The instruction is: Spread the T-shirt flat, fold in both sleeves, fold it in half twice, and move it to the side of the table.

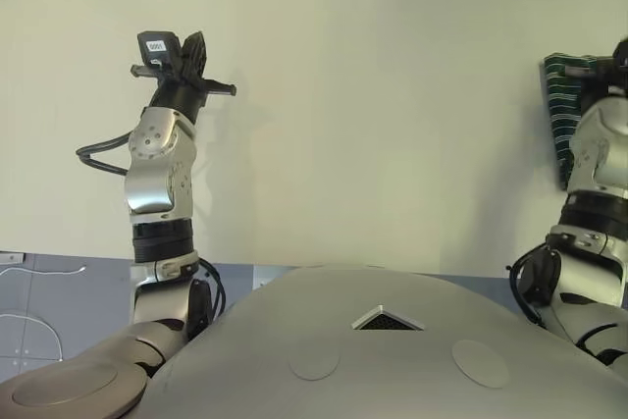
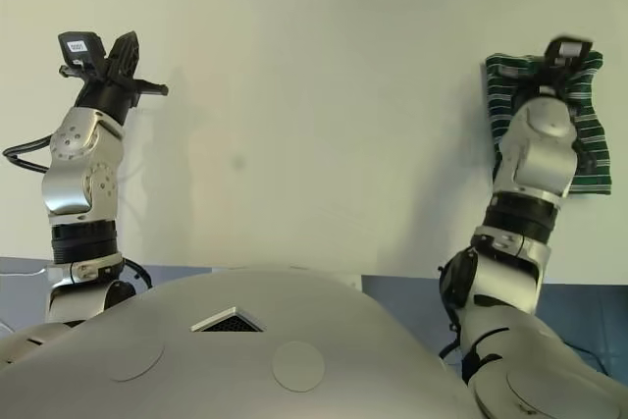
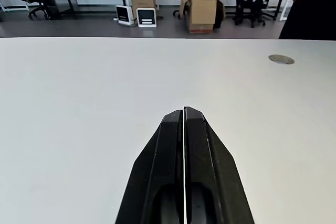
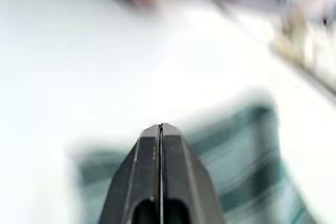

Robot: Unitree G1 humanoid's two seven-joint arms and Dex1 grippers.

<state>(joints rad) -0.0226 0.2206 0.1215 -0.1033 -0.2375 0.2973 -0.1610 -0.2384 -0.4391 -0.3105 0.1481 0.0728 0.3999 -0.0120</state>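
The T-shirt (image 2: 592,134), green with white stripes, lies folded into a small packet at the right side of the white table (image 1: 392,125). My right gripper (image 4: 160,127) is shut, its tips just above the packet's edge with nothing between them; the T-shirt (image 4: 247,150) spreads under it. From the head, the right arm covers the packet's middle. My left gripper (image 3: 184,112) is shut and empty, held over bare tabletop at the left (image 1: 196,46), far from the shirt.
A round cable grommet (image 3: 281,59) sits in the table near its far edge. Beyond that edge are a cardboard box (image 3: 202,13), desks and chairs. A person in dark clothing (image 3: 311,3) stands at the far right corner. The table's near edge runs just before my torso.
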